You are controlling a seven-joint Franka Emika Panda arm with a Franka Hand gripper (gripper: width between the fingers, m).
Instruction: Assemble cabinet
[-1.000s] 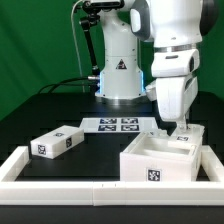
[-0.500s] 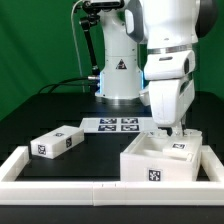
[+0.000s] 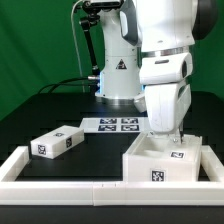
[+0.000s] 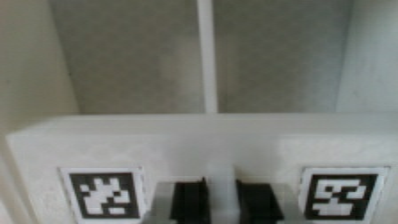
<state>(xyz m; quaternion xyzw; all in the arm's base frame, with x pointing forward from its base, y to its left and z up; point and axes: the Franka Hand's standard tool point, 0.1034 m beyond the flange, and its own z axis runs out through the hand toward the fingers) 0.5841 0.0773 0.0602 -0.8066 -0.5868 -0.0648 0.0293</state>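
we've got a wide bare stretch of table [image 3: 100, 150] between the small block [image 3: 55, 142] and the open box body [image 3: 150, 172], easy to pass through. the border rail [image 3: 70, 186] fences the front and the exterior view's left. the box walls crowd the pincer [image 3: 172, 136], and the marker board [image 3: 113, 125] lies flat behind.

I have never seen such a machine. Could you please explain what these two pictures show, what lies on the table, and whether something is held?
The white machine is a robot arm. One picture is from a camera standing apart; the other is from a camera on the arm's wrist, looking past its tool. On the black table lie cabinet parts: an open box body and a small block, plus the marker board and a border rail. The tool is down at the box body; it holds a thin white piece between its fingers.
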